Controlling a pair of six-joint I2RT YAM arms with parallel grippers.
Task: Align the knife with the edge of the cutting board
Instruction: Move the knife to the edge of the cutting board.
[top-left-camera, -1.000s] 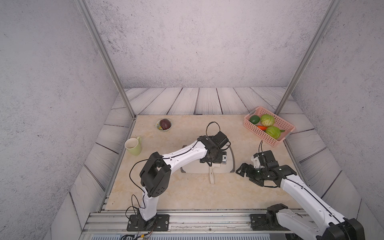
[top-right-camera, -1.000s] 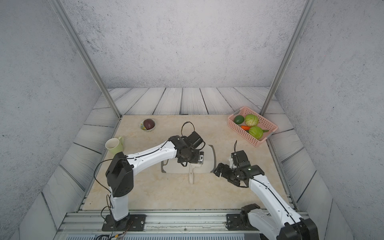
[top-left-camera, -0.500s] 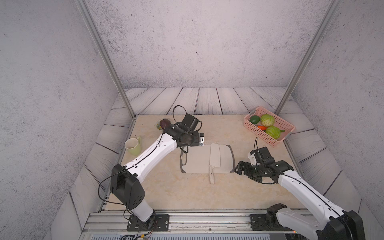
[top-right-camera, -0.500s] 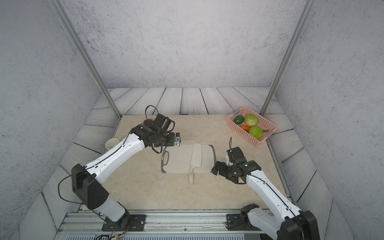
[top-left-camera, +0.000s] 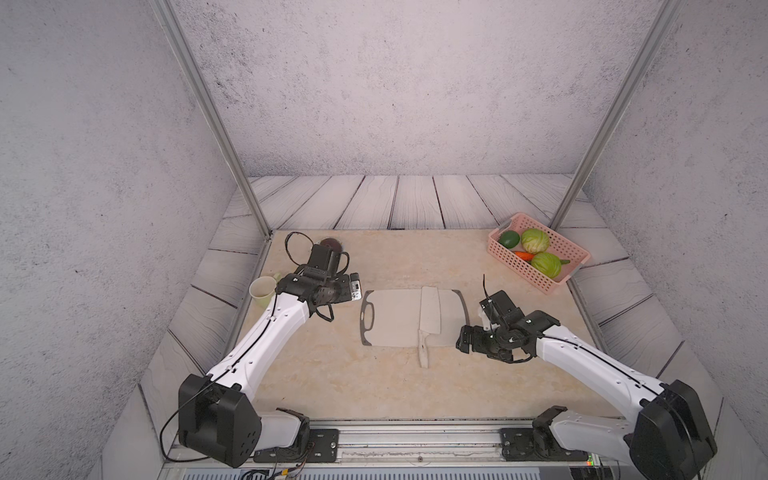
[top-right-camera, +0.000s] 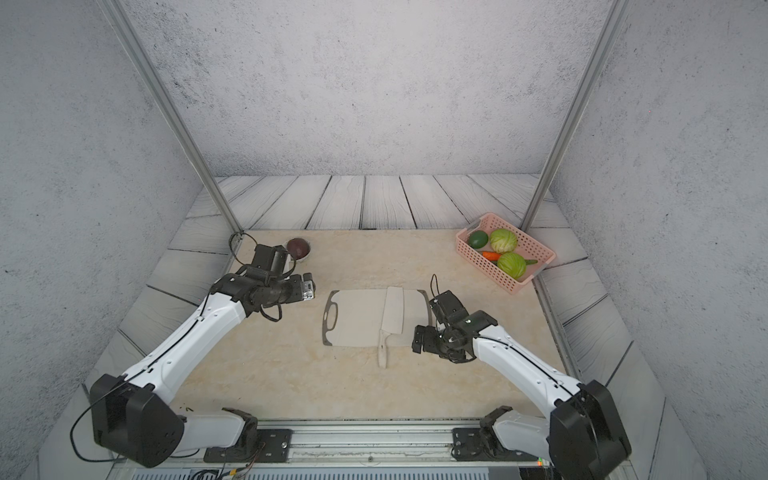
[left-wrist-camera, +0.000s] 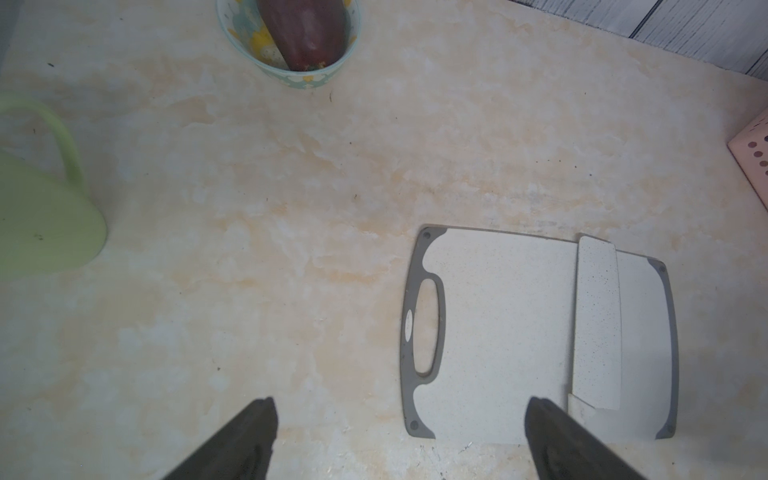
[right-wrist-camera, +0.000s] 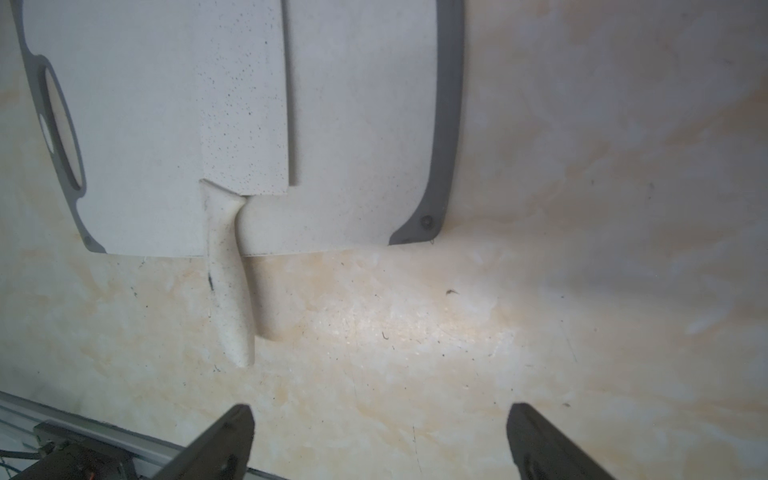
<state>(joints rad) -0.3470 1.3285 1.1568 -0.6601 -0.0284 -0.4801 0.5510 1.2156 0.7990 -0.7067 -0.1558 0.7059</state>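
We find the left gripper (left-wrist-camera: 401, 409) hanging with its jaws spread wide and nothing between them. It is above the marbled tabletop (top-left-camera: 374, 257), just off the handle-hole end of the cutting board (top-left-camera: 390, 320). The right gripper (right-wrist-camera: 380, 411) is likewise spread wide and empty. It sits beside the board's opposite, plain end, near the corner closest to the robot's base. Neither gripper touches the board.

The knife (top-left-camera: 429, 316) lies flat across the board. Its broad blade (right-wrist-camera: 245, 104) runs from one long edge to the other, roughly parallel to the dark end trims (left-wrist-camera: 671, 332). It is set in from the plain end, and a strip of bare board shows between blade and trim. The tip just overshoots the board's far long edge. In both top views the cream handle (top-right-camera: 382, 353) pokes past the near long edge onto the tabletop. In the right wrist view it lies clear of that gripper's fingers (right-wrist-camera: 224, 440).

Beyond the board's slotted end stands a pale green cup (top-left-camera: 262, 287). Past the far corner on that side is a small bowl (left-wrist-camera: 291, 77) holding a dark red vegetable (left-wrist-camera: 305, 33). Well off the board's plain end, toward the far side, a pink basket (top-left-camera: 523, 270) holds two cabbages (top-left-camera: 535, 240), a carrot (top-left-camera: 523, 255) and a dark green fruit (top-left-camera: 509, 238).
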